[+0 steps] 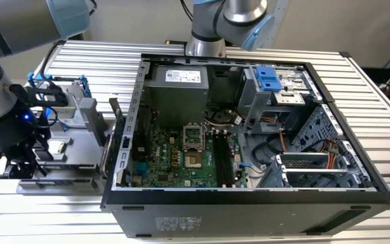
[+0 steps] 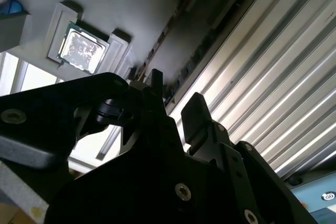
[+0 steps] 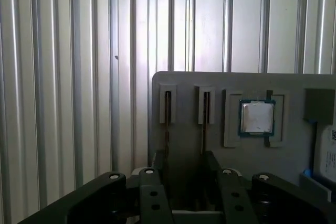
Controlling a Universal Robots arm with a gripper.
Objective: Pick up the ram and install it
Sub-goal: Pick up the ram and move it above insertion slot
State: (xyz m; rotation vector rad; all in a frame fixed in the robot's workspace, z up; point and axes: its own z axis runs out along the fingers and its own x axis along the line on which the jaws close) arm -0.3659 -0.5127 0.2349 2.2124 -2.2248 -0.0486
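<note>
ribbed metal table (image 3: 63,77), grey tray (image 3: 184,85) holding ram (image 3: 167,107) on edge; jaws apart, empty, above tray.

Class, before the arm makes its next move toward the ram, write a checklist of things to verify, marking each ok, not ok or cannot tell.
1. Gripper open: ok, jaws apart in both wrist views.
2. Nothing held between the jaws: ok.
3. Ram in place: ok, standing on edge in a slot of the grey tray, with a second stick beside it.
4. Gripper centred on one stick: cannot tell.
5. Computer case open: ok.
6. Memory slots empty: ok, as the exterior view shows them.
</note>
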